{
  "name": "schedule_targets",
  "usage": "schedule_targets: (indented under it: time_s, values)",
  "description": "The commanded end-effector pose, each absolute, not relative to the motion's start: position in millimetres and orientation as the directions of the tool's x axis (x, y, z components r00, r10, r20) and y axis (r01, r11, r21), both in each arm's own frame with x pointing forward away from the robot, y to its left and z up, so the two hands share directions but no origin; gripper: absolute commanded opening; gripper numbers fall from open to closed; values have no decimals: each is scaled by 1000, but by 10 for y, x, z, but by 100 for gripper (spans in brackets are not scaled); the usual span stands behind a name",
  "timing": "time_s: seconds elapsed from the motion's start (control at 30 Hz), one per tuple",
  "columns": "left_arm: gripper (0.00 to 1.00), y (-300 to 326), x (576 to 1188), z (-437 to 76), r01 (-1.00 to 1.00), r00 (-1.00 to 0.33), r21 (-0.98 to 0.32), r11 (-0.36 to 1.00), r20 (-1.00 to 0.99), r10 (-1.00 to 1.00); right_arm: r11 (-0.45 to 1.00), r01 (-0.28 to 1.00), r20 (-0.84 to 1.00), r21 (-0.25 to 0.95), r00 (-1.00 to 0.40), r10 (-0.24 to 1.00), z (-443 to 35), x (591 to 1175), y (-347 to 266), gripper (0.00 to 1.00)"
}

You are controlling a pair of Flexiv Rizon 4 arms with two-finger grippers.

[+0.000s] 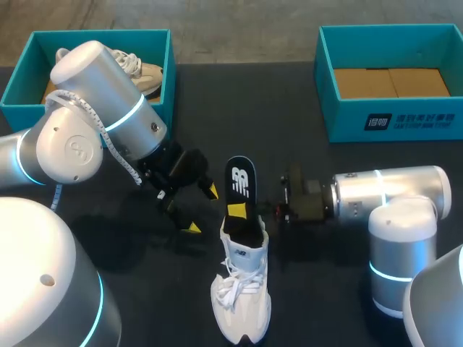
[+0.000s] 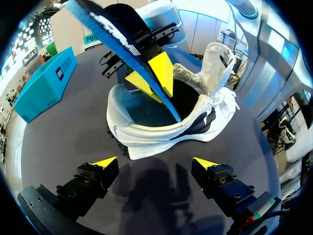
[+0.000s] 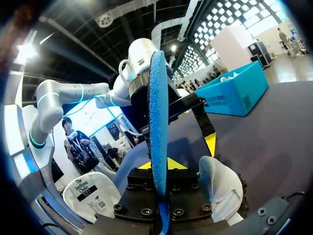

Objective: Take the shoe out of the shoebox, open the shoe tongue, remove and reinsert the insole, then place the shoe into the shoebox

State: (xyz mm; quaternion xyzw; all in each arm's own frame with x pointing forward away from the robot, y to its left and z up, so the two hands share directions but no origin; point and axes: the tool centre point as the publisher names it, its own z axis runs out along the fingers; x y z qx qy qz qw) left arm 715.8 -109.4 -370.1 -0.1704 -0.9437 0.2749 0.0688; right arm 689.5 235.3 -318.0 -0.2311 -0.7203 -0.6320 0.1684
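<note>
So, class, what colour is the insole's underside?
The insole is bright blue underneath; the left wrist view shows it best.

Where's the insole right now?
In the head view, at the table's middle, the insole sticks up out of the white shoe. The right gripper is shut on it, and the open left gripper is just to its left.

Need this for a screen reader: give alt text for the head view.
A white sneaker sits on the dark table, its black insole sticking out of the opening, pinched by the right gripper. The left gripper is open beside it; teal shoeboxes sit behind.
</note>
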Motion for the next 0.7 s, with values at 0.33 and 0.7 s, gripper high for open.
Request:
schedule_targets:
  time_s: [0.33, 0.7]
  values:
    - [100, -1092, 7156, -3698, 285, -932, -542, 791, 36, 360, 102, 634, 619, 767, -772, 142, -3401, 6885, 2350, 0]
    - [100, -1092, 7156, -3698, 285, -932, -542, 791, 36, 360, 88, 675, 660, 733, -736, 148, -3566, 6663, 2352, 0]
